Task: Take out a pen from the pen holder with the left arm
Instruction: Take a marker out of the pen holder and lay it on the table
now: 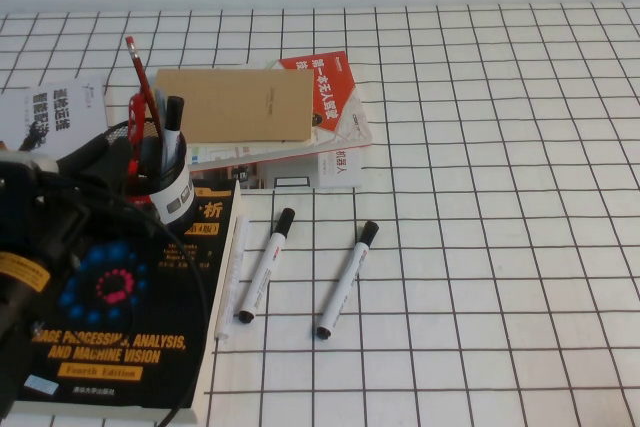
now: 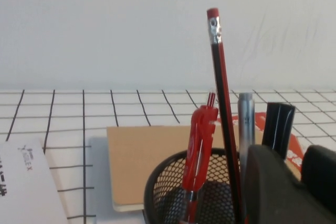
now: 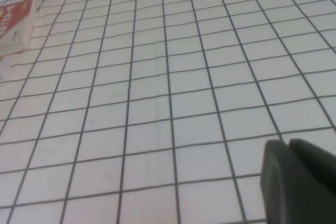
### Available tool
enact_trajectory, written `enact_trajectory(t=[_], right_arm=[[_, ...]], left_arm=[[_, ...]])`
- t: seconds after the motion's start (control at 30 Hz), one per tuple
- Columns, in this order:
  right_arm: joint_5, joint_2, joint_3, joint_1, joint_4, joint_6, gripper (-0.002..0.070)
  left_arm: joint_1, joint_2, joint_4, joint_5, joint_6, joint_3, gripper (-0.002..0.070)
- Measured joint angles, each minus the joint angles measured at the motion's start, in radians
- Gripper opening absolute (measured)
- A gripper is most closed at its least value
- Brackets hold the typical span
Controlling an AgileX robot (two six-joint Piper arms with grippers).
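Note:
The black mesh pen holder (image 1: 165,172) (image 2: 168,182) stands on a dark textbook at the table's left. In it are a red pencil (image 1: 140,75) (image 2: 220,103), a red clip pen (image 2: 202,140), a silver pen (image 2: 245,124) and a black marker (image 1: 173,115) (image 2: 278,124). My left gripper (image 1: 125,162) (image 2: 296,153) is at the holder's near rim, right beside the silver pen and the black marker, whose lower parts it hides. My right gripper (image 3: 287,142) hovers shut over bare grid tablecloth and holds nothing.
Two black-capped white markers (image 1: 268,262) (image 1: 346,277) lie on the grid cloth right of the textbook (image 1: 120,317). Behind the holder a tan notebook (image 1: 235,105) rests on a red-and-white book (image 1: 335,97). A white booklet (image 1: 55,112) lies far left.

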Motion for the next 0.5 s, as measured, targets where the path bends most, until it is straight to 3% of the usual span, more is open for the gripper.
enact_trajectory(t=[0.3,0.5], right_arm=[[0.000,0.000,0.000,0.000,0.000,0.000,-0.0017],[0.000,0.000,0.000,0.000,0.000,0.000,-0.0016]], left_arm=[[0.000,-0.066,0.000,-0.007,0.000,0.000,0.0098],[0.000,-0.198,0.002,0.092,0.038,0.000,0.0098]])
